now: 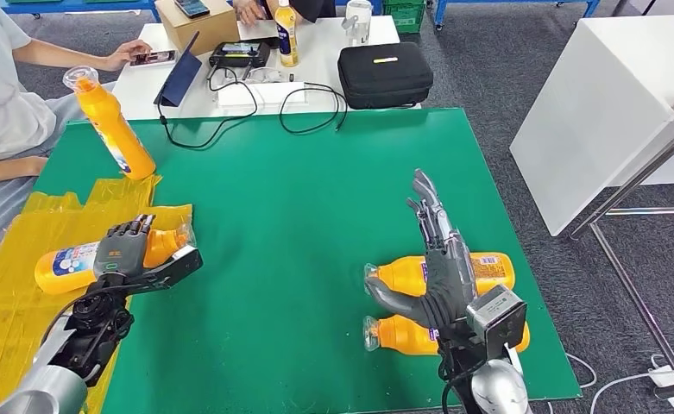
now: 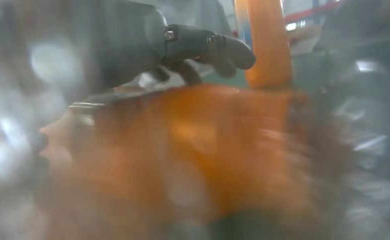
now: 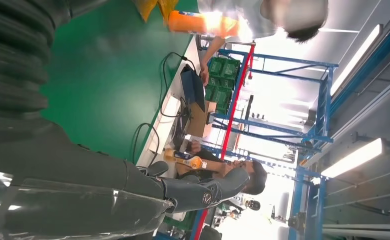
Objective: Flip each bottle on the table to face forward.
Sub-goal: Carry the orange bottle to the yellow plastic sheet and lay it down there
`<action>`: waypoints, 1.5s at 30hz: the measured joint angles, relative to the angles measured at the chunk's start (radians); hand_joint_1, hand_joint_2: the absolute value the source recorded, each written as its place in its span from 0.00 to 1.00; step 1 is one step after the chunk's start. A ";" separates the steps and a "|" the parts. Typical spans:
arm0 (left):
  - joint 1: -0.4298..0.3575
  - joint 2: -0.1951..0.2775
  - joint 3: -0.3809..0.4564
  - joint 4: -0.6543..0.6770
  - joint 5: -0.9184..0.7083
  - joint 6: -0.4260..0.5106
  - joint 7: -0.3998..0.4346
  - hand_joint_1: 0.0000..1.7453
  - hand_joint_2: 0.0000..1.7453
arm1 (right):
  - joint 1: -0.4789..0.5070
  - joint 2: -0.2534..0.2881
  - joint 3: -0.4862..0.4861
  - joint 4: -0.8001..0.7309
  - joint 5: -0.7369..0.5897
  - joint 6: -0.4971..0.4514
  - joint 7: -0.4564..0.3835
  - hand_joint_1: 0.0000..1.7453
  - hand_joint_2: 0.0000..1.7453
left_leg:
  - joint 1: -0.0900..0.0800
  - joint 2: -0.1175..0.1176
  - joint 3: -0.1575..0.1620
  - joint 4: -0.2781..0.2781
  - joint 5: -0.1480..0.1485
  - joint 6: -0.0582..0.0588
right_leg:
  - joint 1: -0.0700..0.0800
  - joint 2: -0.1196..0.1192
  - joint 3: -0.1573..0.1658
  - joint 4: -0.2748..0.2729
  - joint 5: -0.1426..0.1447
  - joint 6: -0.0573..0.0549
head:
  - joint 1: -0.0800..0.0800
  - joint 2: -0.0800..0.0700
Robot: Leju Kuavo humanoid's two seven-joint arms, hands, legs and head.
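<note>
Orange bottle (image 1: 83,259) lies on yellow plastic (image 1: 22,259) at the tabletop's (image 1: 299,190) left — my left hand (image 1: 130,250) is open over it. My right hand (image 1: 441,250), fingers extended, hovers over two lying bottles (image 1: 480,272) — holding nothing.

green matte work surface (image 1: 316,224) | crinkled yellow plastic sheet (image 1: 14,285) at its left edge | orange plastic bottles: standing one (image 1: 113,125) with clear cap, lying ones (image 1: 475,269) (image 1: 402,335) orange with white-blue labels | black zip case (image 1: 385,74) | white table (image 1: 316,52) | grey hands (image 1: 441,259) (image 1: 126,246)
</note>
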 joint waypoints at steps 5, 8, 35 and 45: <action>-0.035 -0.002 0.000 0.047 0.001 -0.081 0.030 0.00 1.00 | -0.011 0.010 0.000 0.020 -0.001 0.007 0.013 0.00 1.00 | 0.000 0.001 0.008 0.000 -0.001 -0.001 | 0.000 0.001 0.008 0.000 0.000 -0.002 | 0.000 0.000; -0.049 -0.003 0.000 0.066 0.013 -0.118 0.035 0.00 0.50 | -0.013 0.014 0.000 0.032 -0.001 0.010 0.017 0.00 1.00 | 0.001 0.001 0.012 -0.001 -0.001 -0.001 | 0.000 0.001 0.010 0.001 0.000 -0.002 | 0.000 0.000; 0.096 -0.090 0.108 -0.262 0.761 -0.260 -0.270 0.00 0.00 | 0.005 0.025 -0.011 0.086 0.016 -0.020 0.022 0.00 1.00 | 0.000 0.005 0.005 0.000 0.001 -0.001 | 0.000 0.002 0.000 0.001 0.000 -0.002 | 0.000 0.000; 0.158 -0.110 0.106 -0.438 0.829 -0.265 -0.257 0.00 1.00 | 0.009 0.030 -0.023 0.087 0.025 -0.032 0.025 0.00 1.00 | 0.001 0.006 -0.003 0.000 0.001 -0.001 | 0.000 0.002 -0.007 0.001 0.000 -0.002 | 0.000 0.000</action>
